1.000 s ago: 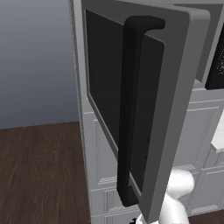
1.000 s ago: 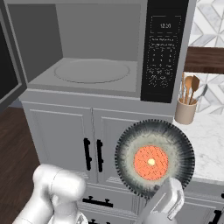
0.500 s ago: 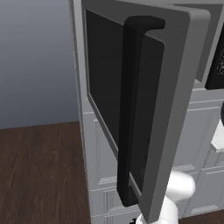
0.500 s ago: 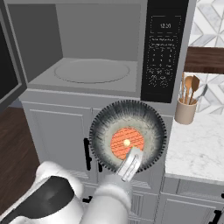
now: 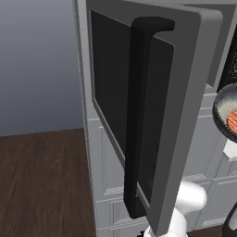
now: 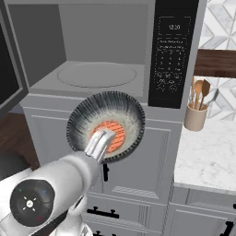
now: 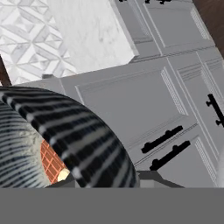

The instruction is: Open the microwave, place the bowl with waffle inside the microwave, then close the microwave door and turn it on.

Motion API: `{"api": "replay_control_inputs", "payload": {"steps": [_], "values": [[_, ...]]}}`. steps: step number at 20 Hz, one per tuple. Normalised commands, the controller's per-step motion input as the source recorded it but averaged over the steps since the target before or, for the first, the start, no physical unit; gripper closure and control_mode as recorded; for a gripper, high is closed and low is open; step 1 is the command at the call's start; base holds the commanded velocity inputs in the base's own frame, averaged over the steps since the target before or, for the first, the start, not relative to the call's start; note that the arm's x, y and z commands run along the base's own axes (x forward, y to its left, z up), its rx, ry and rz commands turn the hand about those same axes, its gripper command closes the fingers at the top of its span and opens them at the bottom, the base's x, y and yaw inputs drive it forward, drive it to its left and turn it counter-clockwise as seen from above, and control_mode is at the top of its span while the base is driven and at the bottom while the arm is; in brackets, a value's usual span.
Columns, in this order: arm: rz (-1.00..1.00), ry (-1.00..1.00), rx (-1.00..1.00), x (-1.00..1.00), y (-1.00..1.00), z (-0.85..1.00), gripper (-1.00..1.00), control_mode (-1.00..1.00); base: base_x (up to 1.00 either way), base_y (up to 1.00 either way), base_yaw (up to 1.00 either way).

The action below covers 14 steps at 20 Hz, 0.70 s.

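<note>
Grey bowl with its waffle hangs clamped by the rim in the claw, held tilted. It sits just before the microwave, whose door stands wide for entry.

Flat, even rendered light throughout, no glare and no hard shadows; the microwave cavity is softly shaded toward its upper left, the microwave door glass reads near black, and in the hand view the bowl rim at lower left looks coarse and blocky up close
</note>
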Motion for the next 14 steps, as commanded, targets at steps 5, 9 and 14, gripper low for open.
{"api": "replay_control_inputs", "payload": {"steps": [5,9,14], "values": [[0.0,0.07,-0.02,0.0,0.69,0.54,1.0,-1.0,0.0,0.0,0.0],[0.0,0.05,0.0,0.12,0.58,0.58,1.0,-1.0,0.0,0.0,0.0],[0.0,0.14,0.0,0.48,0.26,0.58,1.0,-1.0,0.0,0.0,0.0]]}}
